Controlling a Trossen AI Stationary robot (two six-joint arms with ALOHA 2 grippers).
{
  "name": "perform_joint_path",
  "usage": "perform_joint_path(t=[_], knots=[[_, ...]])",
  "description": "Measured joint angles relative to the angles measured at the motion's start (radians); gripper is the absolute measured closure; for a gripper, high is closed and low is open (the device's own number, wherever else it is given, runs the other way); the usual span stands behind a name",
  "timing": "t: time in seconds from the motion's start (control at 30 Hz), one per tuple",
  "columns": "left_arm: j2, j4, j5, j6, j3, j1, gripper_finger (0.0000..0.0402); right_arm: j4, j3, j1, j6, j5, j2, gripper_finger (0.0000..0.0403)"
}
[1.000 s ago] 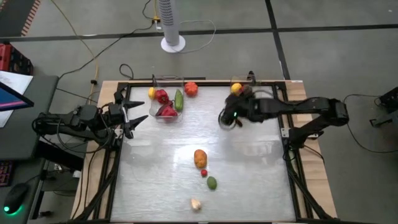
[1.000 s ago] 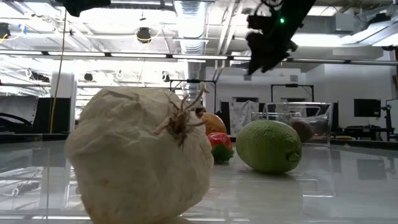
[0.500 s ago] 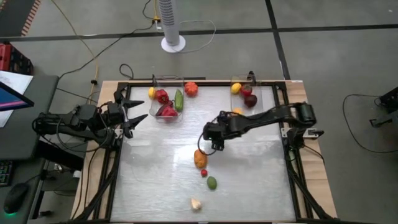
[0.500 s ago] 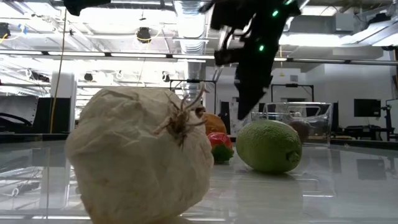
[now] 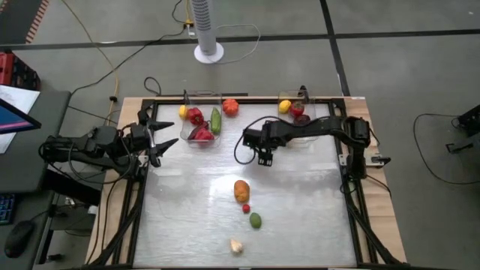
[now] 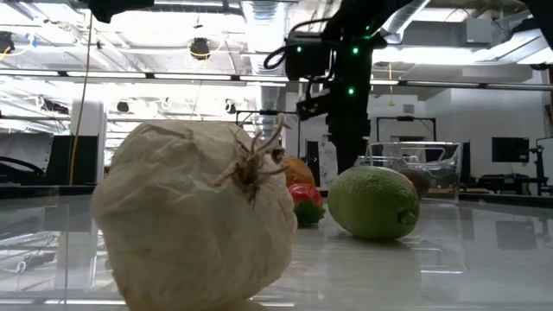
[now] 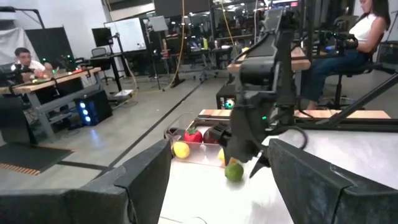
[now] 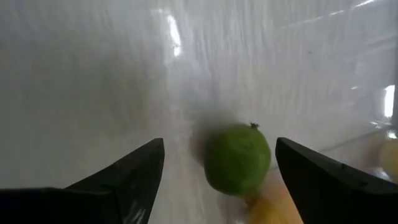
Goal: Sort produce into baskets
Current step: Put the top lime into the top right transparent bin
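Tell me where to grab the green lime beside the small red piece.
Probably across its widest middle, the right tool coming straight down on the green lime: it is round, and the small red piece sits apart from it.

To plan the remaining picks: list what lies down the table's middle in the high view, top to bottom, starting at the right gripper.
From the right gripper: orange piece → small red piece → green piece → pale whitish piece.

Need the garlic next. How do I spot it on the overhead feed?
On the table, four loose pieces run in a line from the middle toward the edge far from the baskets. The garlic is last in that line, just past the green one; it is the only whitish piece.
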Motion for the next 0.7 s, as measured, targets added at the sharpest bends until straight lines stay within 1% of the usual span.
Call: perform_joint_path(t=[0.2,0.53,0.7], knots=[[0.000,0.006,0.000,0.001,0.000,0.000,0.0146,-0.026,0.002,-0.037,-0.036,-0.003,0.023,0.0069],[0.000,0.005,0.000,0.006,0.000,0.000,0.0146,-0.046,-0.003,-0.044,-0.093,0.011,0.068,0.0070],[0.000,0.005,0.000,0.006,0.000,0.000,0.0146,-0.048,-0.003,-0.051,-0.119,0.014,0.084,0.0089]])
